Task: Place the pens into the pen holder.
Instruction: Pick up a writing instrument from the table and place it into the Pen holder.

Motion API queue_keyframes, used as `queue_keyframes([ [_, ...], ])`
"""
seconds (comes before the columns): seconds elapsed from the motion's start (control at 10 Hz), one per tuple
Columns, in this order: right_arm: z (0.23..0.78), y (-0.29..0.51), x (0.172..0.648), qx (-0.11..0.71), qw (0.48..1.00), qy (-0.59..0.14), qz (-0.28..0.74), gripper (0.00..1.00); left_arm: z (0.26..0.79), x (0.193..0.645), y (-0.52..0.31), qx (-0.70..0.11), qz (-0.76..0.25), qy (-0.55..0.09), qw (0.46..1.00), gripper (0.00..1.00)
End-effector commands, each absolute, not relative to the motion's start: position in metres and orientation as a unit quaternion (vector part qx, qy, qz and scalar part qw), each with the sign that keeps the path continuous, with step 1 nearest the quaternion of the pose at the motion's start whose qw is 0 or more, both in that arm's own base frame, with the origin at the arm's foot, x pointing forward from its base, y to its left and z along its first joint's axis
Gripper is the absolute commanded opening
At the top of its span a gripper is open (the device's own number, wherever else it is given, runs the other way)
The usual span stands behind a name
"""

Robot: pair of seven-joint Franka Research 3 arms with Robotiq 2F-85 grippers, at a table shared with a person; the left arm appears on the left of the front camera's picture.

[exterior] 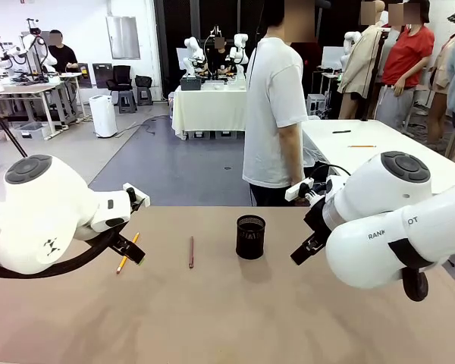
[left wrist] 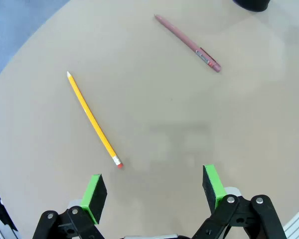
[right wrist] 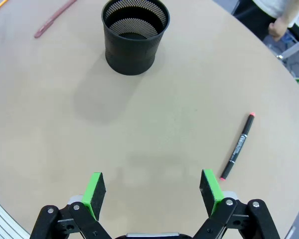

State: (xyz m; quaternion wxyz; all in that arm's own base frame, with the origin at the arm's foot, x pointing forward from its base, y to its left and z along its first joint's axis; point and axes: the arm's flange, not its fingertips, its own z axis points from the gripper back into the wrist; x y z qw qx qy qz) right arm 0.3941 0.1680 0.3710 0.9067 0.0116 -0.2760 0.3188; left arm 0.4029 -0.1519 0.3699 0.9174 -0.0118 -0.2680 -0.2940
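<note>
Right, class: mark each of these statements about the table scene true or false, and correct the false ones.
1. The pen holder stands upright with nothing inside it. True.
2. The left gripper is shut on the yellow pencil. False: the gripper is open and the pencil lies untouched on the table.
3. The black marker lies flat, apart from the pen holder. True.
4. The reddish pen leans against the pen holder. False: it lies flat on the table, apart from it.
5. The right gripper is open and holds nothing. True.
</note>
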Motion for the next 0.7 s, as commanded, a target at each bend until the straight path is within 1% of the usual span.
queue_keyframes([
  [0.0, 0.371, 0.1679, 0.3941, 0.012, 0.907, -0.276, 0.318, 1.0, 0.3701, 0.4028, -0.1518, -0.012, -0.294, -0.268, 0.917, 1.0],
  [0.6, 0.371, 0.1679, 0.3941, 0.012, 0.907, -0.276, 0.318, 1.0, 0.3701, 0.4028, -0.1518, -0.012, -0.294, -0.268, 0.917, 1.0],
])
